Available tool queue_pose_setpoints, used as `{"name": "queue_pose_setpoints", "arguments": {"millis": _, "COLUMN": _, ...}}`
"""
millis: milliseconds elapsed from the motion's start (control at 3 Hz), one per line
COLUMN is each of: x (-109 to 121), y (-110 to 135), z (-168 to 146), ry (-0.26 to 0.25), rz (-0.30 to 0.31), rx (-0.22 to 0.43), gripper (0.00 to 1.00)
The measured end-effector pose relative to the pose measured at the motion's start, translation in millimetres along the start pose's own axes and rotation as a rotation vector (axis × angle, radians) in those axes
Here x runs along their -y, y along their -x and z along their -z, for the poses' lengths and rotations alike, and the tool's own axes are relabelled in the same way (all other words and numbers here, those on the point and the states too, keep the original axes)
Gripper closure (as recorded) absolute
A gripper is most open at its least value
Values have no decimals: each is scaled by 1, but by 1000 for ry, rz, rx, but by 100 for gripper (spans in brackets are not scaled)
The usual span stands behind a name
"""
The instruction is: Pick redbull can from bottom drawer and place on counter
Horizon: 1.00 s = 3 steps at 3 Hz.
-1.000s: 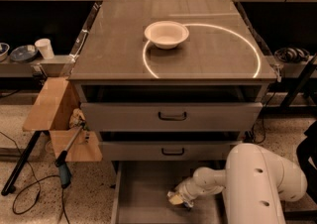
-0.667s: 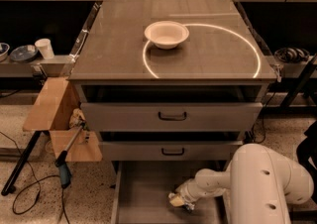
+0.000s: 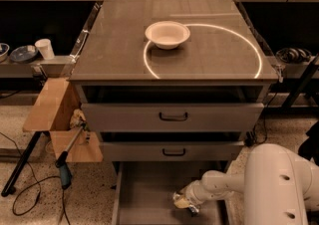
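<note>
Hovering low in the bottom drawer (image 3: 144,194) near the desk's front edge, the gripper (image 3: 183,202) hardly shifted while its arm (image 3: 279,184) slid rightward; its grip could not be told, the redbull can probably at its tip, whether lifted or not unclear.

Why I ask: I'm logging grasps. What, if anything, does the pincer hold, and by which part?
Cannot be told: the pincer sits low in the drawer, and what lies at its tip is unclear.

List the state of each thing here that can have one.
bottom drawer: pulled open.
two upper drawers: closed, or nearly.
white bowl: upright on the counter, looks empty.
gripper: low inside the bottom drawer.
redbull can: not on the counter; otherwise unclear.
</note>
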<state>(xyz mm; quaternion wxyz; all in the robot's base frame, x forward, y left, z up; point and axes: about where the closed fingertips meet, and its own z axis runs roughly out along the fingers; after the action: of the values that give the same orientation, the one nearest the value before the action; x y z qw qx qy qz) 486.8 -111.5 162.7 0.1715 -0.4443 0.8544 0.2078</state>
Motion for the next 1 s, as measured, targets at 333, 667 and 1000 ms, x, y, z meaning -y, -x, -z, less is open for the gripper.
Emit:
{"name": "queue_pose_setpoints", "arguments": {"millis": 333, "x": -7, "y": 13, "z": 22, "ry": 3, "rz": 18, "rx": 34, "gripper": 100}}
{"name": "queue_pose_setpoints", "arguments": {"millis": 667, "x": -17, "y": 31, "z": 44, "ry": 10, "rz": 48, "rx": 67, "gripper": 100}}
{"name": "queue_pose_setpoints", "arguments": {"millis": 1000, "x": -24, "y": 43, "z": 60, "ry": 12, "rz": 66, "rx": 97, "gripper": 100}}
